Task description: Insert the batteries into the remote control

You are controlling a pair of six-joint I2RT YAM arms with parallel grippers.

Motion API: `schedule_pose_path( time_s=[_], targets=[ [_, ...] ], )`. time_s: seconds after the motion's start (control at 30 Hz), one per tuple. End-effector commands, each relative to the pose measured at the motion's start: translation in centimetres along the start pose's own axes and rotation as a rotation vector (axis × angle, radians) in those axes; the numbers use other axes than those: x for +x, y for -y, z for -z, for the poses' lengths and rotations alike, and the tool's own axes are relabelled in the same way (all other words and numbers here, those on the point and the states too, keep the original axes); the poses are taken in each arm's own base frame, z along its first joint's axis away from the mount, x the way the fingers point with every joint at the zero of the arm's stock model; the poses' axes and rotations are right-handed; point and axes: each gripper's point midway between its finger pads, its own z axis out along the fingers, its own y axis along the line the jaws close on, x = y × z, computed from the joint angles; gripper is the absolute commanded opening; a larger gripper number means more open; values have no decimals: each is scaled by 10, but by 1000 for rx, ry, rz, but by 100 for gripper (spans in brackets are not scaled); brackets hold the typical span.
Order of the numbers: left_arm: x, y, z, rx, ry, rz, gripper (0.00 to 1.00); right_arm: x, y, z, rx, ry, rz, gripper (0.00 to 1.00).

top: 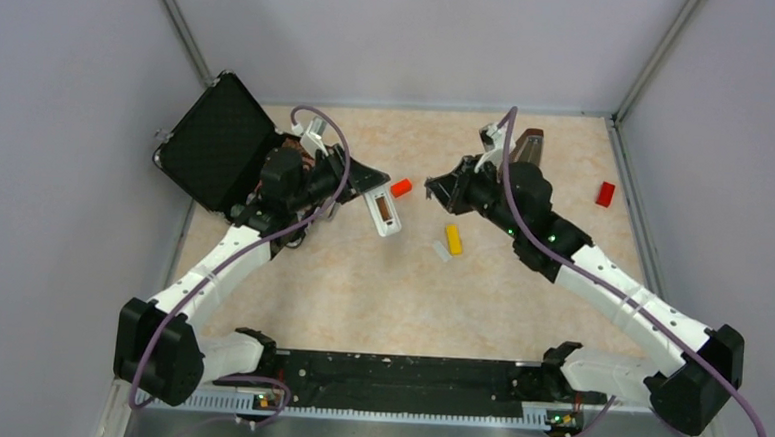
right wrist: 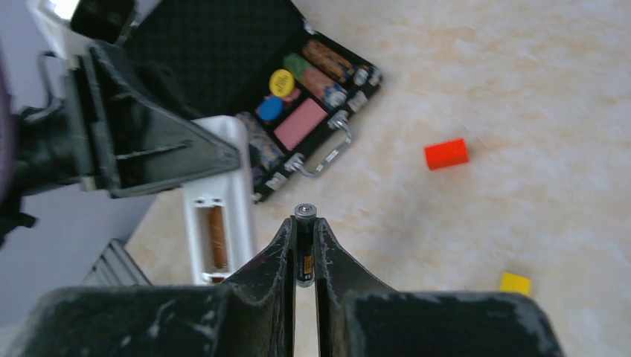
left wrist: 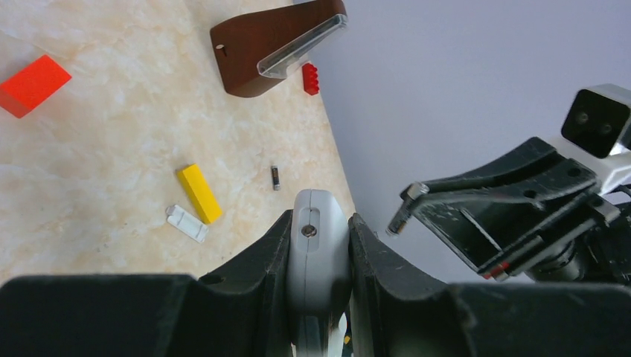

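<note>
**The right tool is holding a battery beside the remote control.**

The right tool is pinching one battery lengthwise between its tips. The left tool is clamping the remote control above the desk, and the open recess is facing the right arm. The remote control is just left of this battery, with long axes nearly parallel. The other battery is resting on the desk.

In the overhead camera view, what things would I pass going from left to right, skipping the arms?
black case → remote control → yellow block → brown object → red block
</note>
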Motion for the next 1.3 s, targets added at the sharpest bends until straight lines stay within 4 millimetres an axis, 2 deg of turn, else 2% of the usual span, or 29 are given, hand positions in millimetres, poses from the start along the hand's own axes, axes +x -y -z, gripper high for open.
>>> schedule_pose_path(
  time_s=[0.0, 0.17, 0.33, 0.43, 0.57, 0.73, 0.93, 1.27],
  targets=[
    [-21, 44, 7, 145, 57, -45, 0, -53, -66, 12, -202, 182, -20, 5],
    [-19, 47, 8, 157, 54, -27, 0, -55, -98, 10, -290, 185, 26, 6],
    [-21, 42, 8, 79, 34, 8, 0, -41, -124, 5, -312, 152, 89, 6],
    [-19, 38, 8, 46, 20, 49, 0, -29, -131, -2, -315, 129, 114, 6],
    [-16, 32, 8, -10, -4, 104, 0, -18, -129, -10, -285, 110, 141, 6],
    [-11, 28, 9, -54, -41, 116, 0, -17, -123, -13, -255, 117, 156, 6],
    [-8, 31, 6, -31, -74, 117, 0, -3, -122, -21, -268, 80, 184, 7],
    [-10, 31, 3, -32, -77, 120, 0, 17, -108, -28, -230, 39, 210, 7]
  ],
)
